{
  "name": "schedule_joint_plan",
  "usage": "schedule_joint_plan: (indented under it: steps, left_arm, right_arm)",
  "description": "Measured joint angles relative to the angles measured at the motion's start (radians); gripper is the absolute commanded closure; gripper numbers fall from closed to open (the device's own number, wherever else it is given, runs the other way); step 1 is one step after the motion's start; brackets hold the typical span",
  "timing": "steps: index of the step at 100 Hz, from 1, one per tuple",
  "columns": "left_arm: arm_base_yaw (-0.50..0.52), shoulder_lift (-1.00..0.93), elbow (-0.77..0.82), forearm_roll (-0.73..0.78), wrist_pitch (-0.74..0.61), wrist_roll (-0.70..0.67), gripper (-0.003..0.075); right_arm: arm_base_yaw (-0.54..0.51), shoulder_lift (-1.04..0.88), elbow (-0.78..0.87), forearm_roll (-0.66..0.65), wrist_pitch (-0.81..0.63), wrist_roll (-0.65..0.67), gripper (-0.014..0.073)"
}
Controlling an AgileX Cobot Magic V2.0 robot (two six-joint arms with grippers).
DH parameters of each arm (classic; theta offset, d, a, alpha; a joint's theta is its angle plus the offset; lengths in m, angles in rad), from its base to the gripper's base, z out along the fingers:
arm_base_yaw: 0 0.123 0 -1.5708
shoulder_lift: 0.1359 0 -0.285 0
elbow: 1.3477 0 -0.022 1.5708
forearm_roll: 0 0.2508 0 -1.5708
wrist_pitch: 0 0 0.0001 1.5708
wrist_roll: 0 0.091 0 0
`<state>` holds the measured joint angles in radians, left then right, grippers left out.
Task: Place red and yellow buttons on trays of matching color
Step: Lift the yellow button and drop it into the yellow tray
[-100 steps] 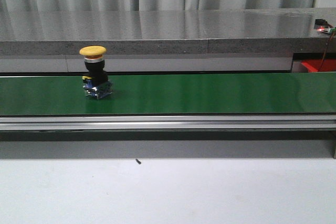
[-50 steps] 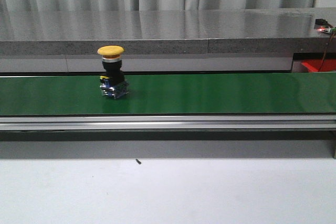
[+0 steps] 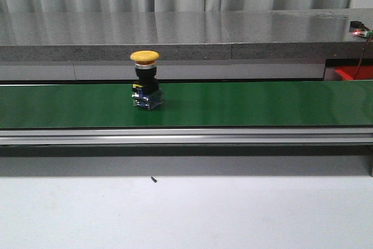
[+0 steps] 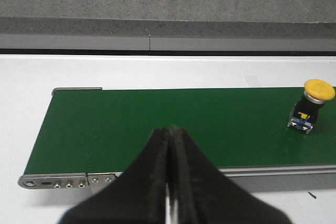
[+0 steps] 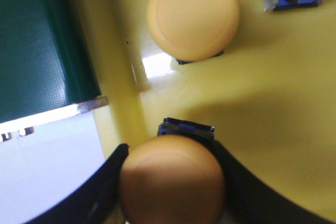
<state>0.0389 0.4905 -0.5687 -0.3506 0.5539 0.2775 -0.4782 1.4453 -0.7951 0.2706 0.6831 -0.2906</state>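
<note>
Yellow button (image 3: 145, 80) moved right on belt (image 3: 262, 103), well ahead of left pincer (image 4: 171, 145)

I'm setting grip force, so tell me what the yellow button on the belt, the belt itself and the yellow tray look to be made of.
Yellow button: matte cap, probably plastic, on a black barrel and clear-looking contact block.
Green belt: likely rubber or PVC, with a fine woven-like texture in the right wrist view and a soft sheen.
Yellow tray: smooth and glossy, apparently moulded plastic, with a bright glare spot.
</note>
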Motion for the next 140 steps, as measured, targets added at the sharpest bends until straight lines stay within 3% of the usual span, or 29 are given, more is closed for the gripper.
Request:
schedule_joint_plan:
  steps: [35, 62, 105, 119, 140]
  left_arm:
    - [0.000, 0.000, 0.000, 0.000, 0.000, 0.000, 0.0740]
    - [0.000, 0.000, 0.000, 0.000, 0.000, 0.000, 0.0740]
    - [0.000, 0.000, 0.000, 0.000, 0.000, 0.000, 0.0739]
    - [0.000, 0.000, 0.000, 0.000, 0.000, 0.000, 0.0740]
    - [0.000, 0.000, 0.000, 0.000, 0.000, 0.000, 0.0740]
  right_arm:
    - [0.000, 0.061, 0.000, 0.003, -0.006, 0.000, 0.0345]
    - [0.000, 0.061, 0.000, 0.003, 0.019, 0.000, 0.0150]
    - [0.003, -0.047, -0.043, 0.014, 0.077, 0.000, 0.0146]
    - [0.069, -0.109, -0.082, 0.027, 0.096, -0.055, 0.0146]
    - [0.269, -0.121, -0.138, 0.077, 0.103, -0.205, 0.0146]
